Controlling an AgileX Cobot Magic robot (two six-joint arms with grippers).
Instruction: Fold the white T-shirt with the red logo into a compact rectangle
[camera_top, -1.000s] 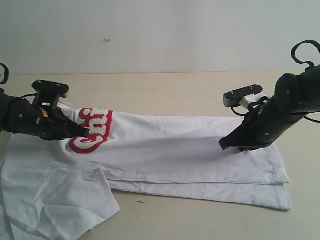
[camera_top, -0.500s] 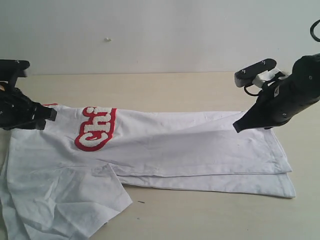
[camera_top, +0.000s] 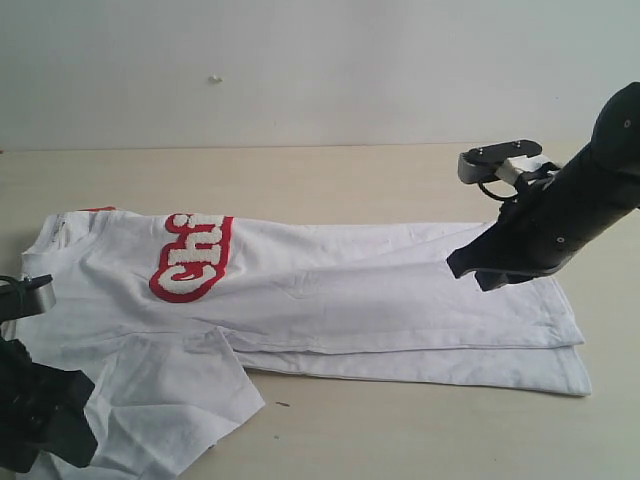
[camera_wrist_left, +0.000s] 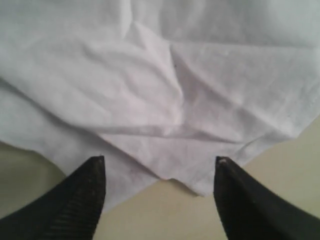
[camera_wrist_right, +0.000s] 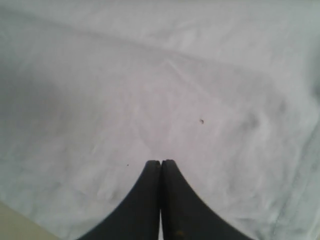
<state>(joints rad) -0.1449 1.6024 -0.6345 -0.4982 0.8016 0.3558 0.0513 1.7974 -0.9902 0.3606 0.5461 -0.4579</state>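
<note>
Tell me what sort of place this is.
Probably a robotics lab bench: a bare beige table against a plain white wall, with two black robot arms over a white T-shirt spread on it.

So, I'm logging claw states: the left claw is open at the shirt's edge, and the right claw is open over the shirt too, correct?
Not quite. The right claw is shut. The right wrist view shows its tips pressed together above the white T-shirt, with no cloth visible between them. The left claw is indeed open at the shirt's edge.
</note>
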